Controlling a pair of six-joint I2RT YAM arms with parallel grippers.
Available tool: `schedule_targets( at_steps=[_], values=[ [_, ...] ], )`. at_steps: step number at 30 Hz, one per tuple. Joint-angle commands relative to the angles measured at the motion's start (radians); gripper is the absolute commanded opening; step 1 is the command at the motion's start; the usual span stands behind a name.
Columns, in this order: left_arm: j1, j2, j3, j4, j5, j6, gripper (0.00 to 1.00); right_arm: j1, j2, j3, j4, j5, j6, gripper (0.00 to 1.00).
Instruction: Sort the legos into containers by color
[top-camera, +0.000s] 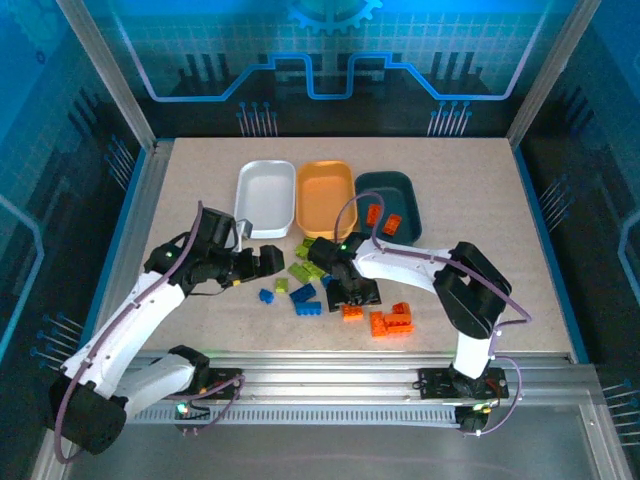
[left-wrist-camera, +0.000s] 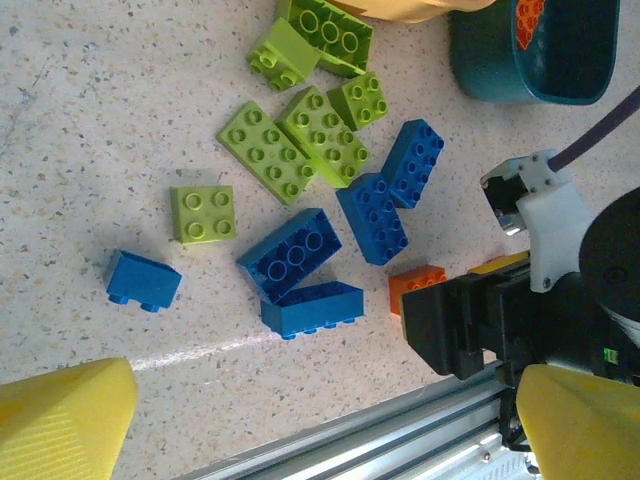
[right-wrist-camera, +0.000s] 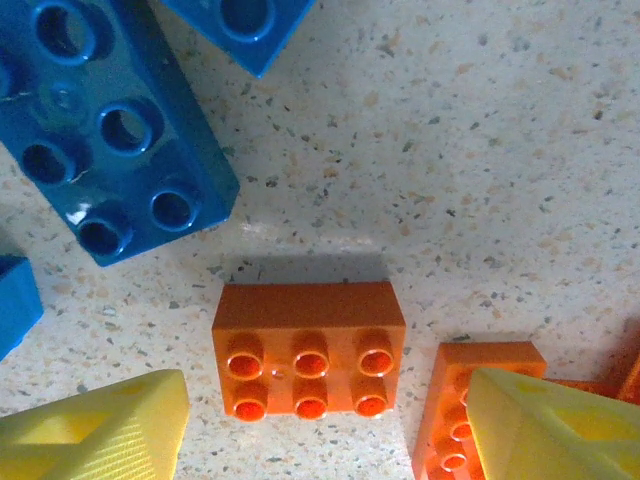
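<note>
One blue lego (right-wrist-camera: 110, 140) lies near the orange lego (right-wrist-camera: 308, 350).

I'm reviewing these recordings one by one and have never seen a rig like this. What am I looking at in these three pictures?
These are two small robot arms bolted at the near edge of a table. The top picture looks down from above and behind them. The other two come from a camera on each wrist, where the yellow fingers belong to that arm.

Loose lime green bricks, blue bricks and orange bricks lie on the table. Beyond them sit a white tray, a light orange tray and a dark teal tray holding two orange bricks.

The left gripper is open and holds nothing. The right gripper is open, with a finger on either side of an orange brick, not gripping it yet.
</note>
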Motion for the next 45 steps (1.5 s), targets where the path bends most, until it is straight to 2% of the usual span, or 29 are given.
schedule_targets(
  at_steps=[1, 8, 19, 24, 30, 34, 37, 41, 45],
  values=[
    [-0.01, -0.011, -0.027, -0.011, 0.011, 0.029, 0.99, 0.008, 0.032, -0.006, 0.008, 0.007, 0.009, 0.74],
    [-0.007, 0.009, -0.04, 0.01, -0.001, 0.021, 0.99, -0.003, 0.05, -0.051, 0.067, -0.017, -0.014, 0.71],
    [-0.004, 0.051, -0.03, 0.002, -0.009, 0.033, 0.99, -0.014, 0.06, -0.053, 0.078, -0.005, -0.031, 0.49],
    [-0.002, 0.059, -0.038, 0.012, -0.006, 0.03, 0.99, -0.018, 0.012, -0.041, 0.03, 0.018, -0.041, 0.46],
    [-0.002, 0.064, -0.034, 0.024, -0.006, 0.035, 0.99, -0.048, -0.154, -0.02, -0.077, 0.063, -0.043, 0.45],
    [-0.003, 0.073, -0.029, 0.022, 0.004, 0.036, 0.99, -0.142, -0.271, 0.008, -0.106, 0.066, -0.079, 0.45],
    [-0.004, 0.083, -0.024, 0.005, 0.013, 0.029, 0.99, -0.269, -0.305, 0.04, -0.086, 0.03, -0.142, 0.45],
    [-0.007, 0.09, -0.015, -0.024, 0.015, 0.017, 0.99, -0.451, -0.256, 0.115, -0.037, -0.038, -0.231, 0.45],
    [-0.013, 0.114, -0.004, -0.048, 0.017, 0.007, 0.99, -0.566, -0.133, 0.212, -0.01, -0.086, -0.288, 0.45]
  ],
)
